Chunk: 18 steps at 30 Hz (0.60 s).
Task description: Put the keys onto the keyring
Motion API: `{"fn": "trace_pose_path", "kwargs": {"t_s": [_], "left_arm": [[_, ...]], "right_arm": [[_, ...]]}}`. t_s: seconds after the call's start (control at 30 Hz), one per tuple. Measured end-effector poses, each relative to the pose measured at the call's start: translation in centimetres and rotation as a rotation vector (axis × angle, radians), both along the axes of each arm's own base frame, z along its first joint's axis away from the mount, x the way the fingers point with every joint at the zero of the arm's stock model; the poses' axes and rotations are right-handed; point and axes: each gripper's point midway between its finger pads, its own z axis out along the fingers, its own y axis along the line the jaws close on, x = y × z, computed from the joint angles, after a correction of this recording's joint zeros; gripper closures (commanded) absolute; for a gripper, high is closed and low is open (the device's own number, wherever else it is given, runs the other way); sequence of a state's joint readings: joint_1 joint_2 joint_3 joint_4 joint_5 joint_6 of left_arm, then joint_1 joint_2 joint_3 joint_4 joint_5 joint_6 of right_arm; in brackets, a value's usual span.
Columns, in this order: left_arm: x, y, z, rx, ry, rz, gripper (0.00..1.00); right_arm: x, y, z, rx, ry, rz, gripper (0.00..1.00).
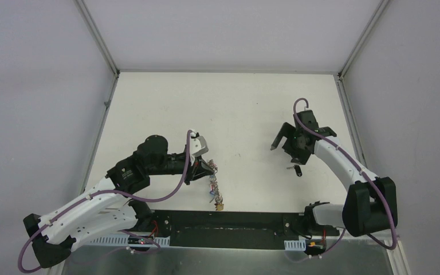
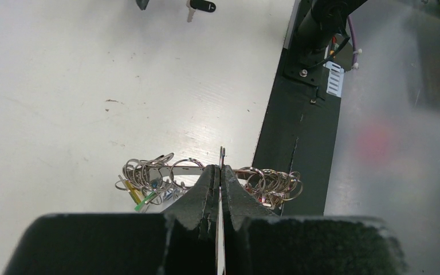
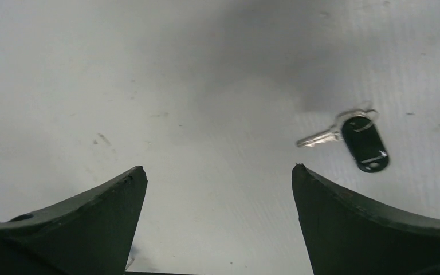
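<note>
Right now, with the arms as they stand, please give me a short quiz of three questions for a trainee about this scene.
1. True or false: the left gripper is shut on the keyring.
2. Fill in: the jaws of the right gripper stand ____.
3. Where is the black-headed key? A: held in the right gripper; B: loose on the table; C: threaded on the keyring.
Key: 1 true; 2 open; 3 B.
</note>
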State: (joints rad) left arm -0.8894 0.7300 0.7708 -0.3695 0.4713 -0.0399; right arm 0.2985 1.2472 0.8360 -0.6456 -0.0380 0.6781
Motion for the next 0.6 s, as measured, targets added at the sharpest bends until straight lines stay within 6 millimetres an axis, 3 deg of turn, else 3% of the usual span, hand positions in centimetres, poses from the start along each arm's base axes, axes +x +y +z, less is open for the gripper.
{"fn": "trace_pose_path", "kwargs": {"t_s": [0.13, 0.33, 0.5, 0.6], "left_arm": [[0.0, -0.1, -0.4, -0.003, 0.011, 0.003, 1.00], [0.1, -0.2, -0.3, -0.012, 0.014, 0.005, 1.00], [0.1, -0.3, -0.9, -0.014, 0.019, 0.005, 1.00], [0.1, -0.4, -1.2, -0.012, 0.025, 0.005, 1.00]], "right_arm": [[-1.4, -3.1, -1.4, -0.063, 0.154, -0.071, 0.01], [-2.1, -6.6, -1.0, -0.180, 0.165, -0.091, 0.01], [-2.0, -8.4, -0.5, -0.269, 0.136, -0.084, 0.08], [-1.8, -8.8, -0.6, -0.267, 0.156, -0.096, 0.18]]}}
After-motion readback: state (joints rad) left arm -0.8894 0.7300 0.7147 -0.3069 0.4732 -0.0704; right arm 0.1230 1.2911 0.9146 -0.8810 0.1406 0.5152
